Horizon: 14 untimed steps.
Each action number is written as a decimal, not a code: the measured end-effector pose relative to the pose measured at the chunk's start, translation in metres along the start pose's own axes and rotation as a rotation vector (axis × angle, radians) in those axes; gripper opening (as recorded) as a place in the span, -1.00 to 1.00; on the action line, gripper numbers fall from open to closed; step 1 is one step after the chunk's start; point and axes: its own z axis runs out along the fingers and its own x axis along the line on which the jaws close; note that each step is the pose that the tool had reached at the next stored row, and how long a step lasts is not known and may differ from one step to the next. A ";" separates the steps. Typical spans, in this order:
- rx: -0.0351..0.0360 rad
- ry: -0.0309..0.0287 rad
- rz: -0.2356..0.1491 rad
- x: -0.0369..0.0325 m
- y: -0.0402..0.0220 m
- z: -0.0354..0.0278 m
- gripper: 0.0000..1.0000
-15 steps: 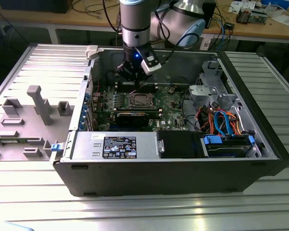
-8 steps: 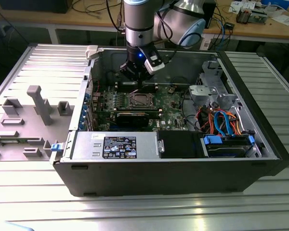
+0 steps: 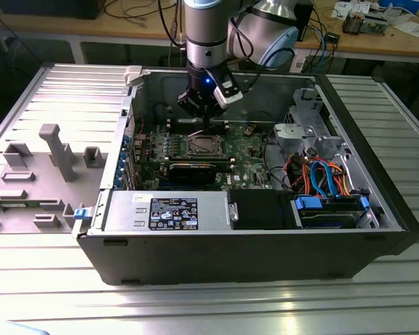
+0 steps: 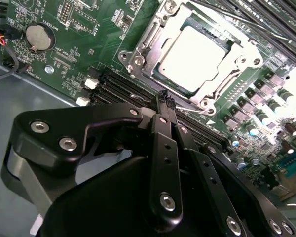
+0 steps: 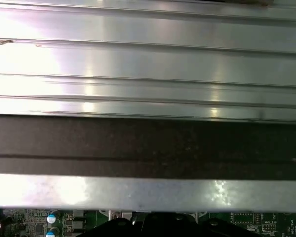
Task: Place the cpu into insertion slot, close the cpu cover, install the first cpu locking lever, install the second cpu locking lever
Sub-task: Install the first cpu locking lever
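no legible text, label print unreadable

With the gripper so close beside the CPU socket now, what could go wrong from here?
1. In the second wrist view the gripper has its fingers together on a thin lever by the cpu cover; it might slip off and spring back.
2. The tips are just above the memory slots, so a small drift could scrape them.
3. The cpu already lies under the cover; uneven pressure may strain it.
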 end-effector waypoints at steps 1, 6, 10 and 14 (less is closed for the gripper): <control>0.0001 0.0001 0.000 -0.0015 0.0004 0.0011 -0.79; 0.0001 0.0001 0.000 -0.0054 0.0013 0.0042 -0.79; 0.0001 0.0001 0.000 -0.0075 0.0017 0.0071 -0.79; 0.0001 0.0001 0.000 -0.0078 0.0017 0.0101 -0.79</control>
